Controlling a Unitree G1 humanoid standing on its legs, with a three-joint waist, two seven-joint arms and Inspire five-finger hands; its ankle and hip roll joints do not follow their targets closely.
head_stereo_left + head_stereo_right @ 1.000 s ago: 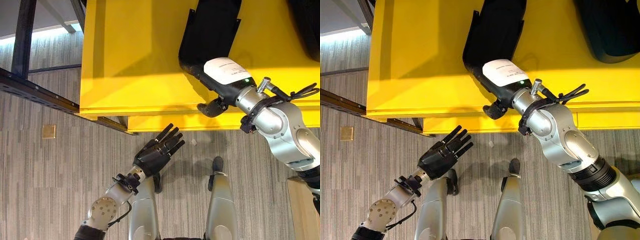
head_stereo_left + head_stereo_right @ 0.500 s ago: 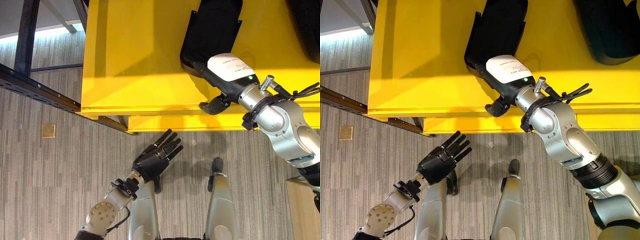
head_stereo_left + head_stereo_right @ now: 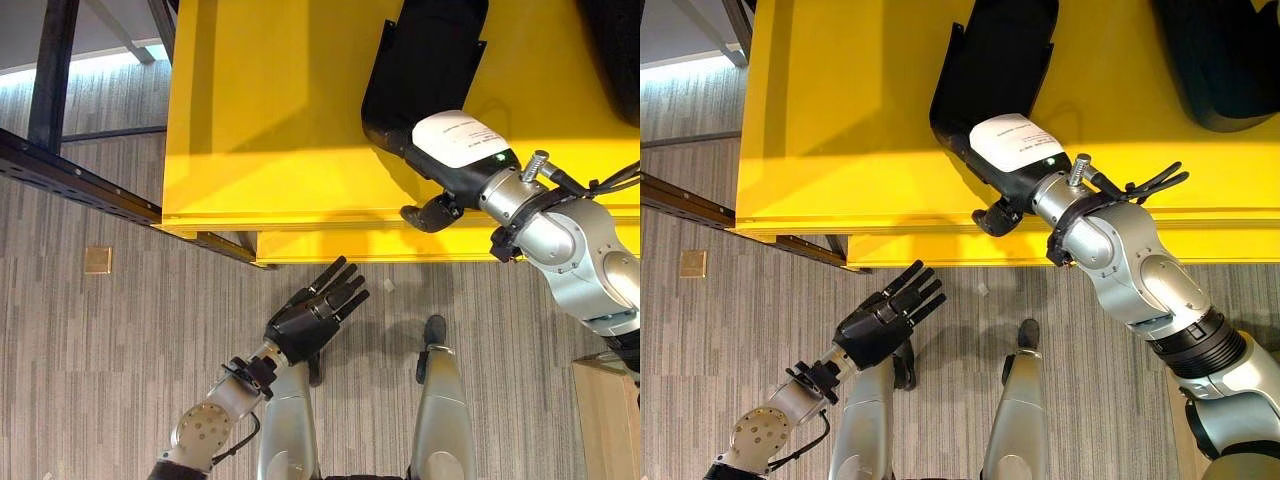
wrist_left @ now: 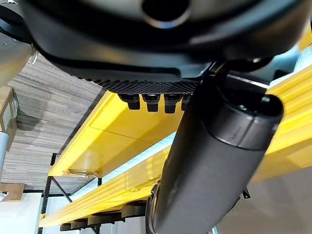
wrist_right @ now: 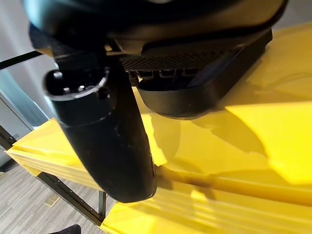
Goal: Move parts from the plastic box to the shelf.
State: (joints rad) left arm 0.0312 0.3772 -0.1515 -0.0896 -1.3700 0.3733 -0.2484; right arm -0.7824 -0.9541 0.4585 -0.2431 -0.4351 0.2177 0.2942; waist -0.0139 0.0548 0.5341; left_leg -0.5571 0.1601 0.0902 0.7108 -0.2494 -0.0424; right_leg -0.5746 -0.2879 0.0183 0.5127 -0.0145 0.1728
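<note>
Right now the right hand [image 3: 1015, 155] sits on top of a black part [image 3: 995, 60] that lies on the yellow shelf [image 3: 270, 120]. Its fingers reach over the top of the part, so can't tell if they grip it. The thumb [image 3: 428, 213] sticks out by the shelf's front edge. The right wrist view shows fingertips [image 5: 161, 74] pressed up close to the part's dark rim, w/ the thumb off to the side and not touching it.

The left hand [image 3: 315, 310] hangs low over the floor, below the shelf edge, fingers straight and holding nothing.

What could go wrong: the part lies close to the hand's side of the shelf, near the front edge. If the hand pulls back while its fingers catch the rim, the part may slide off and drop.

The eye views show the near end of the part and where it lies. The left wrist view shows more yellow shelf levels [image 4: 112, 131] past the fingers; another dark part [image 3: 1215, 60] lies farther right.
</note>
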